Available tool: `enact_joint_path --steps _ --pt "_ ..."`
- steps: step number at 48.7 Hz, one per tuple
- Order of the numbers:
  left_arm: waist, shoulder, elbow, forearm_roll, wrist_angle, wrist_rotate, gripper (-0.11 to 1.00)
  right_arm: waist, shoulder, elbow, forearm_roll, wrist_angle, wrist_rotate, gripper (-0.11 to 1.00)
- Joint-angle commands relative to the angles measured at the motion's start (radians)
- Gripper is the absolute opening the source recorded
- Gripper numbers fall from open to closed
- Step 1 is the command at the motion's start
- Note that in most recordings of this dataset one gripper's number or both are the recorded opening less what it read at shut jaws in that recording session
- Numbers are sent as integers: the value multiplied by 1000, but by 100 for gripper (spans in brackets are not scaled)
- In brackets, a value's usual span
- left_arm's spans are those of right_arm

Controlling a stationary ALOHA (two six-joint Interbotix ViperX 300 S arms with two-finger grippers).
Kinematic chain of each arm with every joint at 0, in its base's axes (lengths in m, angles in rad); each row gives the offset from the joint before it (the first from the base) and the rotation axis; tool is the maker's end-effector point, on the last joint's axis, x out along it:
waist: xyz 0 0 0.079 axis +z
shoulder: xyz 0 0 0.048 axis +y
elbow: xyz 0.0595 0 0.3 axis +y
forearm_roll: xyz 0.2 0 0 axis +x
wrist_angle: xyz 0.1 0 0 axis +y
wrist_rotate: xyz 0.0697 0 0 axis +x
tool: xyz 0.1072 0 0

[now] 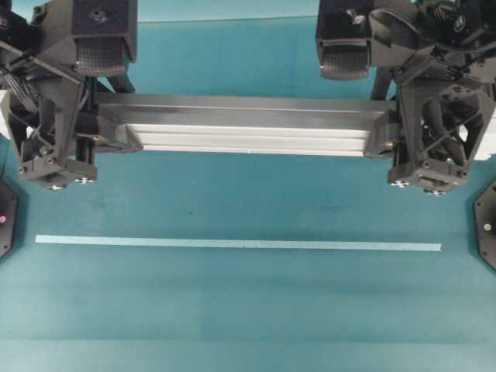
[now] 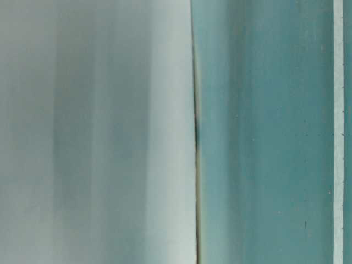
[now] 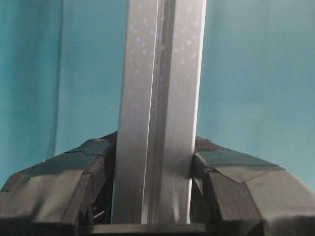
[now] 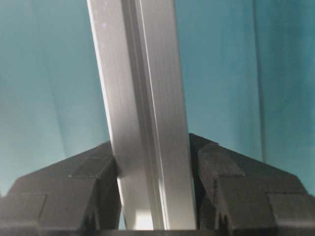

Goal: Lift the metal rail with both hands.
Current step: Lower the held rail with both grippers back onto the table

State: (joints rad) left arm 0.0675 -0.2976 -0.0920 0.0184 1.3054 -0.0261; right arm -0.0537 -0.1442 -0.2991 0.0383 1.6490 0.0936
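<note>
both claws clamp metal rail (image 1: 248, 126); tape strip (image 1: 232, 243) only overhead, table-level.

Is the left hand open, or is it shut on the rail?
Shut on the rail: the left hand's fingers press both its sides.

- One metal rail (image 1: 248, 128)
- Two tools: left tool (image 1: 105, 132), right tool (image 1: 385, 132)
- One pale tape strip (image 1: 238, 244)
- One teal table (image 1: 248, 310)
</note>
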Motion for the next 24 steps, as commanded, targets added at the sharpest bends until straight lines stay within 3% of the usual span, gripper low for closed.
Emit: enact_joint_path --steps 1,11,24 --pt "23 -5 -38 5 -23 -5 36 6 11 -32 5 -20 18 39" --pt "35 -3 3 8 -29 -6 36 6 11 -2 0 -25 5 39" --pt "34 -6 146 5 -120 -21 36 6 18 178 -5 -97 -52 39"
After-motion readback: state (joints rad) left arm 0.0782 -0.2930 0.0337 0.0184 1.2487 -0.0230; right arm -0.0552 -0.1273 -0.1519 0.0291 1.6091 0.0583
